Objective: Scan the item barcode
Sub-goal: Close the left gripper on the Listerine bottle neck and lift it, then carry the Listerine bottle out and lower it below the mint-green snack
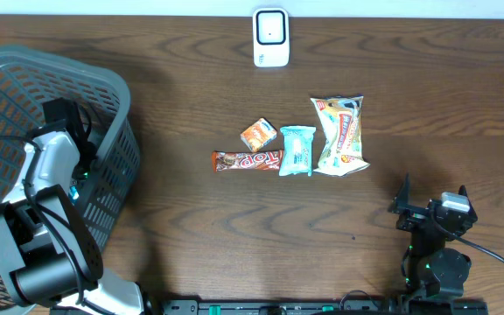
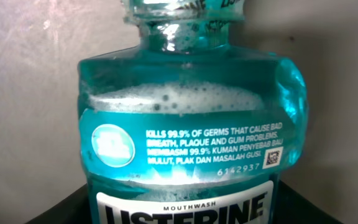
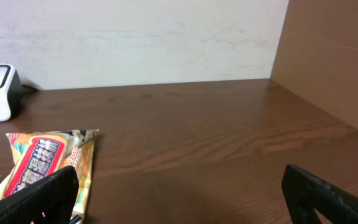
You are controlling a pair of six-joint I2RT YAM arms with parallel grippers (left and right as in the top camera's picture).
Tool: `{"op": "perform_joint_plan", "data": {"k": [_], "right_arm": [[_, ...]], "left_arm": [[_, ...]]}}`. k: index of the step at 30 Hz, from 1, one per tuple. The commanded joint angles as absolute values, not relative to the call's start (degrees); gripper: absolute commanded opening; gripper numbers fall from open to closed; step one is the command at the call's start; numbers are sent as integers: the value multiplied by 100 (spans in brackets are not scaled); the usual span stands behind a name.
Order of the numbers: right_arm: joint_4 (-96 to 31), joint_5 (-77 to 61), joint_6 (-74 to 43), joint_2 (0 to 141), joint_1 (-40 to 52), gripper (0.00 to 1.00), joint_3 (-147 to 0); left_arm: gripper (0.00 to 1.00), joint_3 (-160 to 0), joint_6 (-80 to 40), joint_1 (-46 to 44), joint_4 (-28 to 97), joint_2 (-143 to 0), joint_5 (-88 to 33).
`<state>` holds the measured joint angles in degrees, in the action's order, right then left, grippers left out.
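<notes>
- Your task item is the Listerine mouthwash bottle. It sits inside the grey basket at the far left, dead ahead of the left jaws and filling the left wrist view.
- Its long axis runs up and down in that view, neck at the top, so you approach its broad labelled face.
- The left arm is the nearer one by far. The right arm stays parked at the near right.
- The left jaws are partly open, though no fingers show clearly, and you cannot tell whether they are moving.
- The right jaws are wide open and empty.
- The white device at the far centre is likely the scanner, well apart from the basket.
- No barcode shows, only a small square code. From overhead, the arm and basket hide the bottle.
</notes>
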<state>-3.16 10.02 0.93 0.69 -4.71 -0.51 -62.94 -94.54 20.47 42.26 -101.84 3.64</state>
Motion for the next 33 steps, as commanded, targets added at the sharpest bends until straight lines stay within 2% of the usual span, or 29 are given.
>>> {"op": "perform_joint_plan", "data": {"k": [1, 5, 11, 17, 27, 33], "right_arm": [[-320, 996, 183, 45, -484, 99, -32], [-320, 996, 180, 45, -484, 99, -32], [-320, 996, 180, 45, -484, 99, -32], [-320, 996, 183, 45, -484, 99, -32], [-320, 996, 180, 45, -484, 99, -32], [-320, 996, 180, 45, -484, 99, -32]], "left_arm": [[53, -5966, -9056, 2130, 4082, -10728, 563], [45, -6093, -8501, 2394, 4091, -10468, 589], [42, -6149, -7891, 2788, 4152, -9570, 582], [43, -6149, -7424, 2884, 4217, -8108, 395], [42, -6149, -7417, 2864, 4025, -5627, -185], [43, -6147, -7419, 2383, 3389, -4582, -871]]}}
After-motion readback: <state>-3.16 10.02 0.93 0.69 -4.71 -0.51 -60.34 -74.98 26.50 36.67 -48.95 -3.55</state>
